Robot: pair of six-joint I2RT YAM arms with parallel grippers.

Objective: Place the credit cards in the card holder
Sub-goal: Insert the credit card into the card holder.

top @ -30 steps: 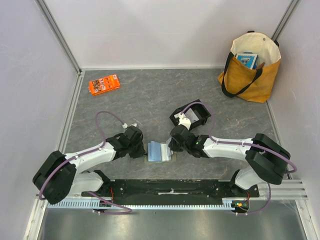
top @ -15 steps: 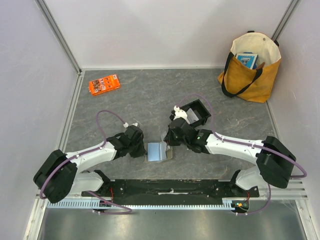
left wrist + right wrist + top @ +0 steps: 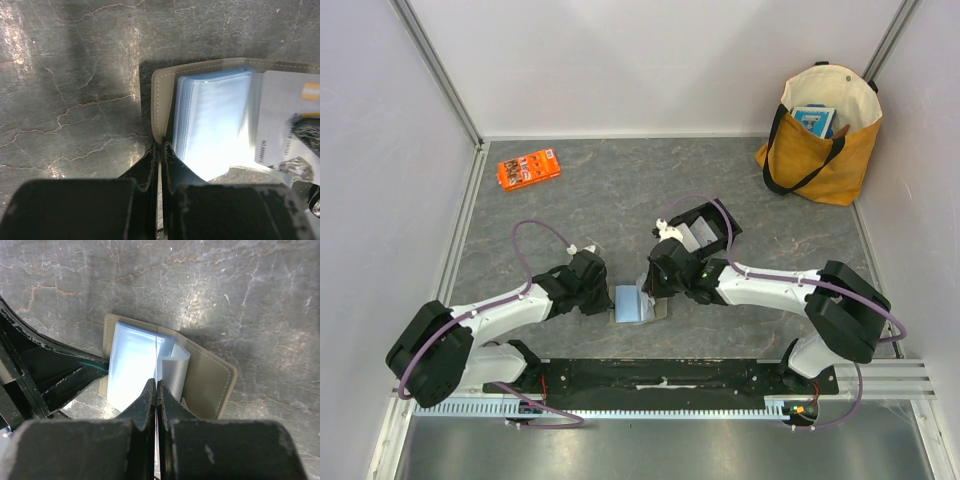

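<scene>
You're pinching the card holder [image 3: 162, 90] with your left gripper [image 3: 160, 150], jaws pressed together on its taupe cover edge. The holder is lying open on the grey table [image 3: 600, 200] between the two arms, pale blue sleeves [image 3: 210, 120] facing up. Your right gripper [image 3: 157, 387] is clamping a credit card [image 3: 282, 120], which is hanging tilted over the side of the sleeves away from the left claw.

I'm counting one holder and one card in the grip. One black tray [image 3: 723, 222] is sitting just behind the right wrist with something pale inside, too small to name. There's one orange packet [image 3: 528, 168] at far left and one tote bag [image 3: 820, 155] in the far right corner. The right wrist camera is showing the card edge-on only, and the left wrist view is cutting off its far end.
</scene>
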